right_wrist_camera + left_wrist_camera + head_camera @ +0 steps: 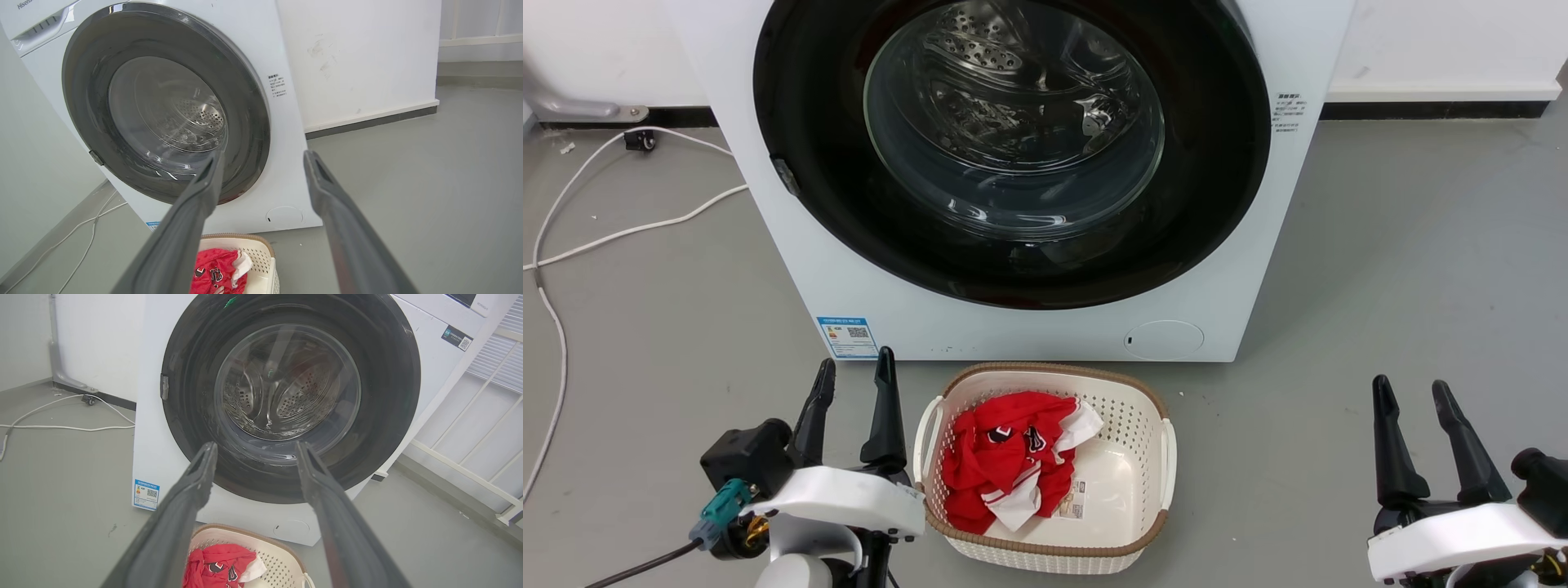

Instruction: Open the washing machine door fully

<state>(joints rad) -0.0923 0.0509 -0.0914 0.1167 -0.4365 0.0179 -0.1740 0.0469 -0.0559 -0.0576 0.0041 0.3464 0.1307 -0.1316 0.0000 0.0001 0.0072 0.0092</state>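
Facing our fingers: the washing machine (1013, 335), a white front-loader, stands on the grey floor (1421, 245) beyond both pairs of fingertips.
Washing machine door: the washing machine door (1013, 147) lies shut, flat against the machine's front, ahead of and above our fingertips. We see the perforated steel drum through its glass bowl.
Left gripper: our left gripper (854, 359) has its fingers spread and released, with nothing between them. The tips point at the machine's lower left corner, just beside the blue label sticker (847, 336).
Right gripper: our right gripper (1410, 384) is parted too and grasps nothing. Its tips sit over bare floor, off to the right of the machine and well apart from it.
Door tab: a small grey tab (786, 177) sits on the door's left rim, beyond and above our left fingers.
Round flap: the round flap (1164, 339) is low on the front, ahead of the gap between our two grippers.
Laundry basket: a cream perforated laundry basket (1127, 408) with a brown rim stands just right of our left fingers, near the machine's foot.
Red garment: a red garment (1001, 453) with white patches lies crumpled in the basket's half nearer our left fingers.
White cable: a white cable (621, 233) trails over the floor to the left of our left fingers.
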